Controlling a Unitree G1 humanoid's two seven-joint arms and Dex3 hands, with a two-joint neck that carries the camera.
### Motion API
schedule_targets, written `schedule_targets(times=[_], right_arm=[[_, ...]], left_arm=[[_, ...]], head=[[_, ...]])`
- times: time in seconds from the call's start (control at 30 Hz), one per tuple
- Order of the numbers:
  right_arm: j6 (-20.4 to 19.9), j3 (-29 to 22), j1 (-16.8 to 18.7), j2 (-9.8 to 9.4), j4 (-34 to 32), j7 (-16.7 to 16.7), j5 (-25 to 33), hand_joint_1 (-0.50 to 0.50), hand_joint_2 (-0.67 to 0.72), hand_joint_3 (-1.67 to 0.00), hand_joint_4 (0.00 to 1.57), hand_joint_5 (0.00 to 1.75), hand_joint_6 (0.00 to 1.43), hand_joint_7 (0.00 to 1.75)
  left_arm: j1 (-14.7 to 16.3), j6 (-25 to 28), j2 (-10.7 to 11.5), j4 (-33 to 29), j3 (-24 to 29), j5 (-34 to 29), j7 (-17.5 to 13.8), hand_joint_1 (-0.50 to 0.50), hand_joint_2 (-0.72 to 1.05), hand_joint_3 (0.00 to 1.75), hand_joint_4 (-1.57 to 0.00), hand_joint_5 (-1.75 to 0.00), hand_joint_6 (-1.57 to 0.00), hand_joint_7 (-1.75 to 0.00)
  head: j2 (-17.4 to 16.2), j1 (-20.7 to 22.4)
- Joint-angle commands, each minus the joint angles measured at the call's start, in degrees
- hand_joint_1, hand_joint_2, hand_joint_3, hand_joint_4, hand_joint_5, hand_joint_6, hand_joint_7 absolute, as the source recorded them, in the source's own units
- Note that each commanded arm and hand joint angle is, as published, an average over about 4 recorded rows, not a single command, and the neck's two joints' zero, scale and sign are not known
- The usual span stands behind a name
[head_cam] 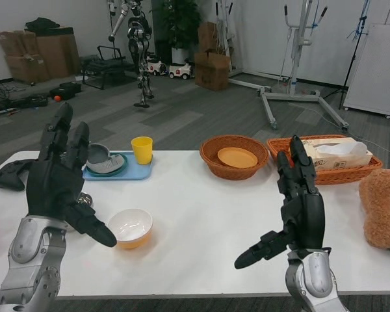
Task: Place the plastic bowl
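- The small plastic bowl (130,228), orange outside and white inside, is sitting upright on the white desk (214,214), near the front edge.
- The left hand (60,179) is hovering just beside the bowl, fingers spread and grasping nothing; a clumsy reach could be nudging the light bowl away or tipping it.
- The right hand (299,201) is waiting released, well apart from it.
- The round brown wicker basket (234,156) is standing further back; a loose grip over that reach is risking a drop.

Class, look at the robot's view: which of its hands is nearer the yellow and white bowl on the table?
Left. The left hand hangs just left of the bowl, thumb nearly touching its rim; the right hand is far off to its right.
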Motion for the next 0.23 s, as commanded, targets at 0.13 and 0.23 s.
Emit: schedule_targets(times=[0.13, 0.23], right_arm=[[-0.9, -1.3, 0.2, -0.34, -1.0, 0.0, 0.0, -0.46, 0.47, 0.0, 0.0, 0.0, 0.0, 0.0], [-0.9, -1.3, 0.2, -0.4, -1.0, 0.0, 0.1, -0.46, 0.47, 0.0, 0.0, 0.0, 0.0, 0.0]], left_arm=[[-0.1, 1.7, 0.8, -0.3, -0.1, -0.5, -1.9, -0.46, -0.72, 0.0, 0.0, 0.0, 0.0, -0.14], [-0.3, 1.8, 0.8, -0.3, -0.3, -0.5, -2.3, -0.46, -0.72, 0.0, 0.0, 0.0, 0.0, -0.14]], head=[[0.0, -0.6], [-0.3, -0.9]])
